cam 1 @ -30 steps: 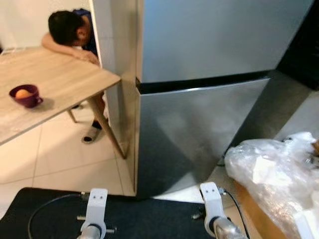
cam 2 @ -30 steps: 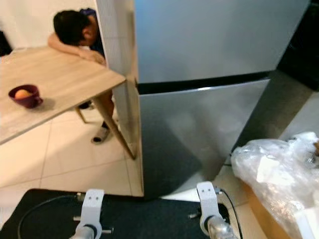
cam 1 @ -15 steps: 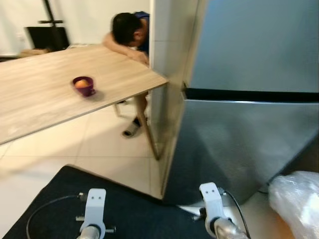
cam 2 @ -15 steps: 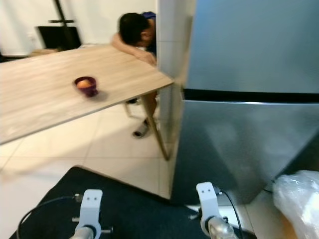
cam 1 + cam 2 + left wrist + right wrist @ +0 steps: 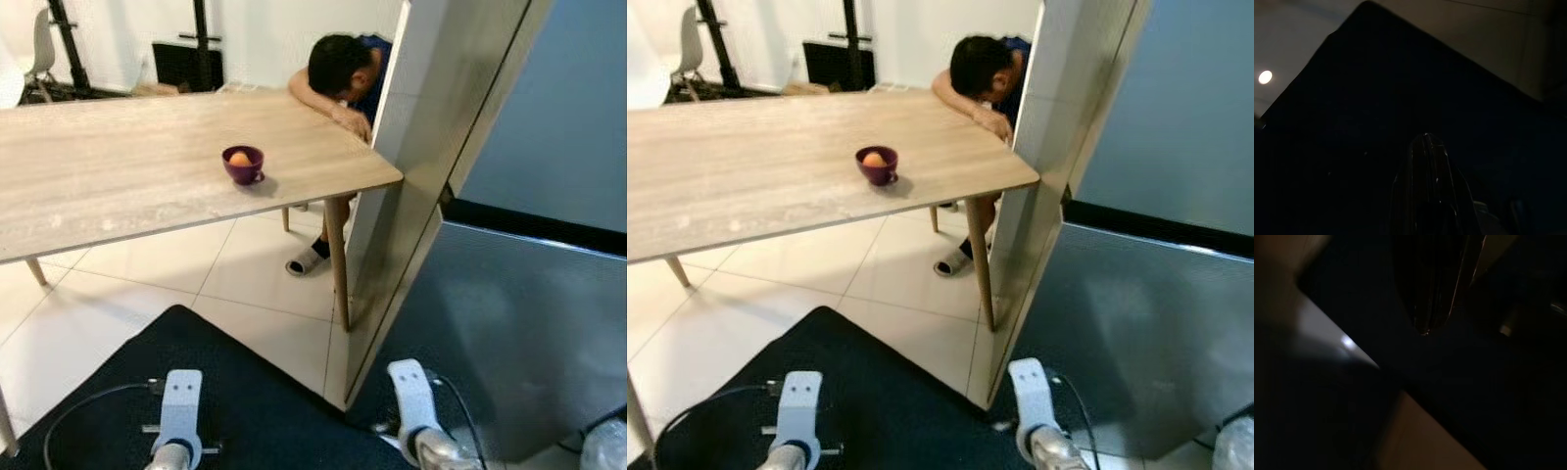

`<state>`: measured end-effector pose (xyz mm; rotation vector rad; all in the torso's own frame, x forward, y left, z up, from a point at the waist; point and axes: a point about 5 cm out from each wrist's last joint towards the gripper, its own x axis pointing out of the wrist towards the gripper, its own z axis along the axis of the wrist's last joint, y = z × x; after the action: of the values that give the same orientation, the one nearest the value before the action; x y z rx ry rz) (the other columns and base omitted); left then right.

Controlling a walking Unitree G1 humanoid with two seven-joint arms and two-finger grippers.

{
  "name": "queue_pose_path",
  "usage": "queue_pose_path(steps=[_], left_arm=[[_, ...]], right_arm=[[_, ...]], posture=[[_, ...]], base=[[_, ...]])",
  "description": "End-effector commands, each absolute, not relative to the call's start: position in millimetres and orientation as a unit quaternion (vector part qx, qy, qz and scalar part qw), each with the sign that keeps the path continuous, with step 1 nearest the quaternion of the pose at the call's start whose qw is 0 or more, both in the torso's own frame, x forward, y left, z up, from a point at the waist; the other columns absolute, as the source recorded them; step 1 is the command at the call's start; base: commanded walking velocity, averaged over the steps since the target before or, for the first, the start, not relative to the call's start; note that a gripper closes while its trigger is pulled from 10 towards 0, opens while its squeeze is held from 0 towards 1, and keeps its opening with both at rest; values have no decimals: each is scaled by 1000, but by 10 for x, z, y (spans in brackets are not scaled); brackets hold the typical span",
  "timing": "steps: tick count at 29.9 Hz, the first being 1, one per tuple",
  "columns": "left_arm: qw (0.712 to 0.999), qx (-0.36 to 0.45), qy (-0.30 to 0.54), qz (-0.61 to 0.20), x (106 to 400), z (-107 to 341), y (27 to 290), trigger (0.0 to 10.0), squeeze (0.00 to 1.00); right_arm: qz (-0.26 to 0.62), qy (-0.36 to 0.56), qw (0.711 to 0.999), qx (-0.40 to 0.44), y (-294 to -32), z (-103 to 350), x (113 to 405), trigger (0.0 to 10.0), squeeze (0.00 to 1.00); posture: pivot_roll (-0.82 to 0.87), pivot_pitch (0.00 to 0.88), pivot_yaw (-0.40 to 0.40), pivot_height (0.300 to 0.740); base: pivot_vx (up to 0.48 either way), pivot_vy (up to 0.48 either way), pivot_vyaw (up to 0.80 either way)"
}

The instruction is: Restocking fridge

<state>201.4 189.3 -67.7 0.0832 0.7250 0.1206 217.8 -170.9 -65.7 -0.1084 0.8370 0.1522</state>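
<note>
From the head camera I see the fridge (image 5: 529, 294) on my right: a tall steel-grey unit with two doors, both shut, and a dark seam running between the upper and the lower one. Its side panel catches pale light and stands just beside the corner of the wooden table (image 5: 118, 186).

On the table sits a small purple bowl (image 5: 242, 164) with one round orange thing in it; it may be an egg or a small fruit, I cannot tell at this size. A person (image 5: 343, 69) leans over the table's far edge, head down on an arm. At the lower right edge a bit of clear plastic bag (image 5: 604, 448) shows.

Both arms hang low over a dark mat (image 5: 872, 392) on the tiled floor. The left gripper (image 5: 1426, 142) is dim in its wrist view, its fingers pressed together with nothing between them. The right gripper (image 5: 1425, 330) looks the same in its own dark view, closed and holding nothing.
</note>
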Motion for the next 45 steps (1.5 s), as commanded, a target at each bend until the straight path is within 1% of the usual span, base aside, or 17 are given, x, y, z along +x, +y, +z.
queue_pose_path(steps=[1, 8, 16, 18, 29, 33, 35, 41, 43, 45], left_arm=[[927, 37, 369, 59, 1942, -726, 1866, 10000, 0], [927, 36, 368, 59, 1940, -725, 1870, 10000, 0], [927, 38, 368, 61, 1943, -723, 1881, 10000, 0], [927, 37, 368, 61, 1943, -723, 1884, 10000, 0], [928, 29, 365, 65, 1939, -722, 1888, 10000, 0], [928, 28, 365, 66, 1932, -725, 1887, 10000, 0], [928, 26, 367, 66, 1923, -731, 1883, 10000, 0], [926, 26, 371, 65, 1890, -748, 1889, 10000, 0], [925, 23, 374, 64, 1877, -755, 1891, 10000, 0], [926, 23, 372, 67, 1871, -754, 1907, 10000, 0]], right_arm=[[71, 415, 905, -58, -1746, -677, 2145, 10000, 0], [67, 418, 904, -61, -1796, -688, 2115, 10000, 0], [65, 415, 905, -63, -1790, -687, 2119, 10000, 0], [50, 420, 905, -41, -1793, -693, 2114, 10000, 0], [52, 418, 906, -40, -1780, -692, 2116, 10000, 0], [76, 420, 903, -54, -1700, -702, 2109, 10000, 0], [83, 421, 901, -68, -1683, -702, 2114, 10000, 0], [76, 424, 900, -67, -1697, -716, 2090, 10000, 0], [57, 423, 903, -47, -1727, -719, 2079, 10000, 0], [54, 427, 901, -55, -1757, -722, 2073, 10000, 0]], posture=[[-58, 26, -70, 731], [-56, 23, -69, 731], [-58, 30, -67, 731], [-58, 30, -66, 731], [-55, 35, -67, 731], [-53, 38, -70, 731], [-49, 35, -72, 731], [-50, 30, -62, 731], [-52, 29, -59, 731], [-52, 29, -59, 731]], base=[[0, 0, 800], [0, 0, 773], [0, 0, 704], [0, 0, 0], [0, 0, 0], [0, 0, 0], [0, 0, 800], [0, 0, 800], [0, 0, 0], [0, 0, 0]])
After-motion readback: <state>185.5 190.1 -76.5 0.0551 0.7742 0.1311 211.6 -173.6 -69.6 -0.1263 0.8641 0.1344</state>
